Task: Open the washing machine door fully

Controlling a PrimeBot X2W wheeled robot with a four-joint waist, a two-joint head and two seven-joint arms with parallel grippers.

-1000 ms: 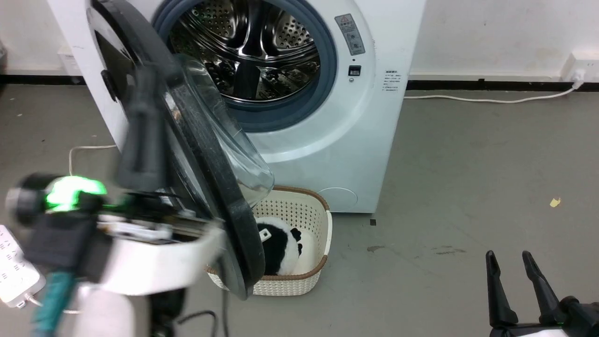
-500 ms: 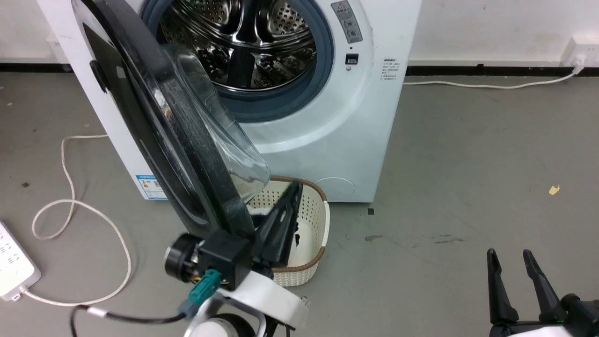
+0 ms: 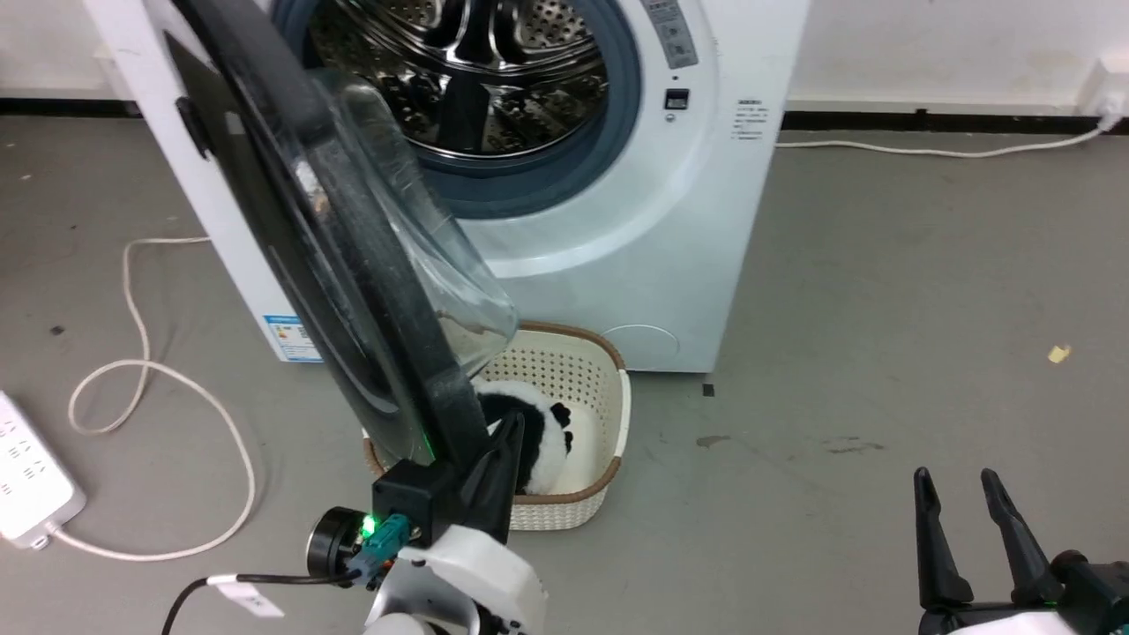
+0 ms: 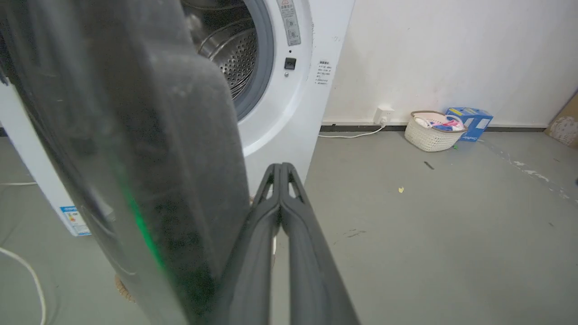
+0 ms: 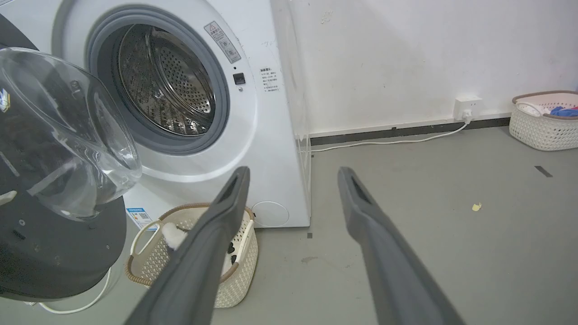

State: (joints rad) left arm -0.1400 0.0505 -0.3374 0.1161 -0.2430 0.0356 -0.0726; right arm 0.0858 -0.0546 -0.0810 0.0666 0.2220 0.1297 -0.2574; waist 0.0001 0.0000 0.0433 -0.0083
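While the washing machine door point(image 3: 353, 291) hangs partway out from the washing machine point(image 3: 679, 229) in the head view, its rim running steeply from upper left down to just above a basket point(image 3: 609, 423), the left fingers point(image 3: 498, 467) sit pressed together at that lower rim, on its glass-bowl side; whether they touch it I cannot tell. The right fingers point(image 3: 933, 538) stand spread and empty, well apart at lower right. From the left wrist, the dark rim lies immediately left of the closed fingers, so the left arm is nearer and a leftward push looks due. From the right wrist, the door stands left of the drum point(image 5: 167, 85), far from those spread fingers.
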